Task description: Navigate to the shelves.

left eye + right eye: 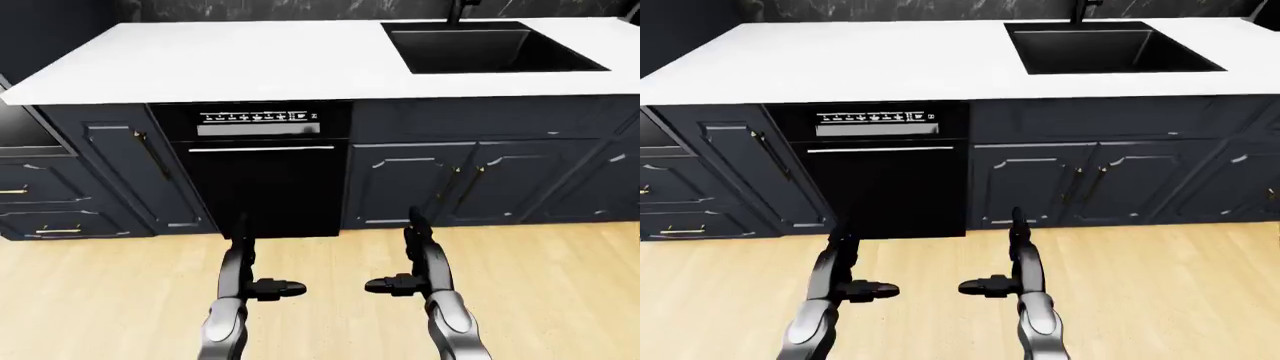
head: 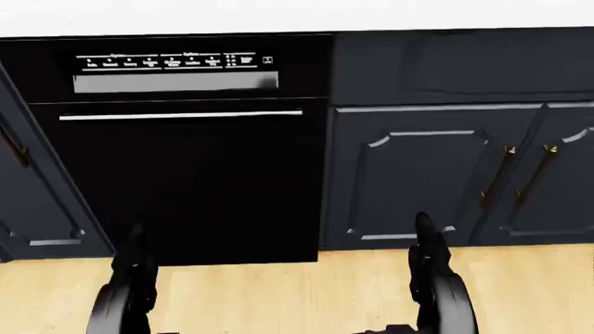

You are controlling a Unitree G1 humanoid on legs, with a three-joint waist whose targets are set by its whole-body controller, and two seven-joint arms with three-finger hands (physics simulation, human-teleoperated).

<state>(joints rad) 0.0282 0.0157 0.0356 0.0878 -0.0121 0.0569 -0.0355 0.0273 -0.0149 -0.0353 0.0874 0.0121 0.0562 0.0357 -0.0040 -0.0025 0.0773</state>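
Both empty: left hand, right hand, fingers spread. Above hands: one dishwasher; up-right, one empty sink in bench.

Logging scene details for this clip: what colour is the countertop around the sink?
White, plain and unpatterned; the countertop shows best in the left-eye view, around the black sink.

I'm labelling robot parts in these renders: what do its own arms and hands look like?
Both arms have glossy silver-grey rounded forearm shells that give way to black at the wrists. The left hand and right hand are matte black, slim and blocky, with stubby black fingers. No cables, sleeves or markings show.
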